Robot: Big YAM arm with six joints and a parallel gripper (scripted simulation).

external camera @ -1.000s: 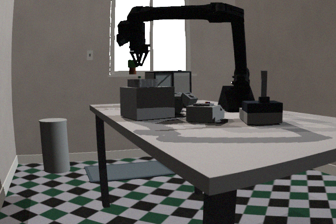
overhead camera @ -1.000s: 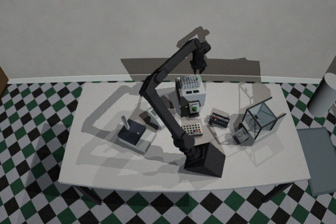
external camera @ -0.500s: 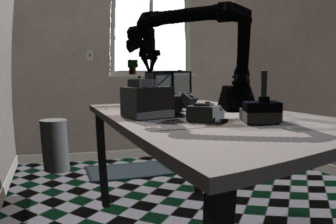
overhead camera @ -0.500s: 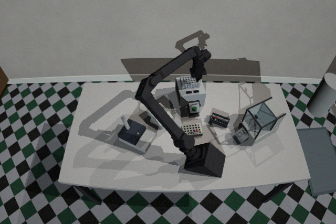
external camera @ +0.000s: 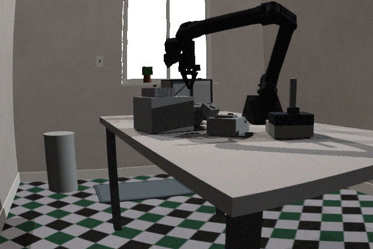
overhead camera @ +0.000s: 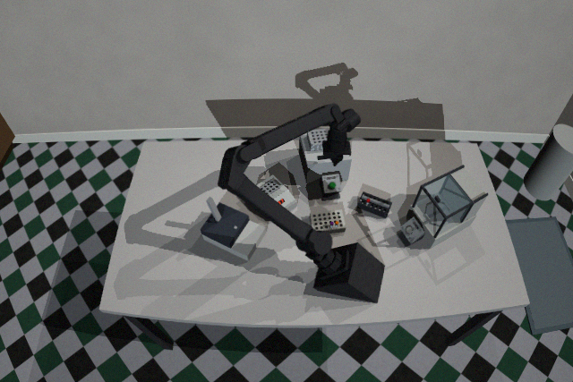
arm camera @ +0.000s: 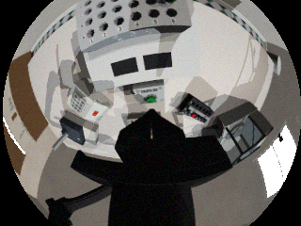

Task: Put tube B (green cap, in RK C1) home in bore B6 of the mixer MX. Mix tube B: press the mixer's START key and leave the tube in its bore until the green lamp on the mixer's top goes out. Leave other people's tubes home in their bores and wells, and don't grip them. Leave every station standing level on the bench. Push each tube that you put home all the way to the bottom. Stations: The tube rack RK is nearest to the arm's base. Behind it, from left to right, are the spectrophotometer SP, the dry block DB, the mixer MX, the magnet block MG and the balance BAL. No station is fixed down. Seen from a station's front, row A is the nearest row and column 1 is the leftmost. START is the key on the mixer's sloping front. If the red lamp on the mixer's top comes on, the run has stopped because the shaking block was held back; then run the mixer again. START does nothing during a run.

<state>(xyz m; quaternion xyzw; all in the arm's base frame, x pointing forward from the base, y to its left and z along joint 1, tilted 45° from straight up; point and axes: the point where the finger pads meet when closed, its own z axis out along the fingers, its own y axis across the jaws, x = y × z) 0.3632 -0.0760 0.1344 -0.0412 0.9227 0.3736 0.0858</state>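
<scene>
The mixer (overhead camera: pixel 318 164) (external camera: pixel 164 116) (arm camera: pixel 101 71) stands at the back with its bores on top. A green cap (external camera: pixel 154 85) (arm camera: pixel 173 1) shows low at the block's right side; in the wrist view it is cut by the edge, in the bore behind A6. The green START key (overhead camera: pixel 332 184) (arm camera: pixel 150 99) is on the sloping front. My gripper (overhead camera: pixel 336 163) (external camera: pixel 189 87) (arm camera: pixel 151 112) is shut and empty, fingertips down, above the mixer's front part. The tube rack (overhead camera: pixel 314 226) holds purple and orange caps. Whether a mixer lamp is lit cannot be told.
The dry block (overhead camera: pixel 286 195) (external camera: pixel 225 127) and the spectrophotometer (overhead camera: pixel 225 224) (external camera: pixel 290 132) (arm camera: pixel 72 130) stand left of the mixer. The magnet block (overhead camera: pixel 373 207) (arm camera: pixel 199 108) with a red cap and the glass-walled balance (overhead camera: pixel 413 233) stand to the right.
</scene>
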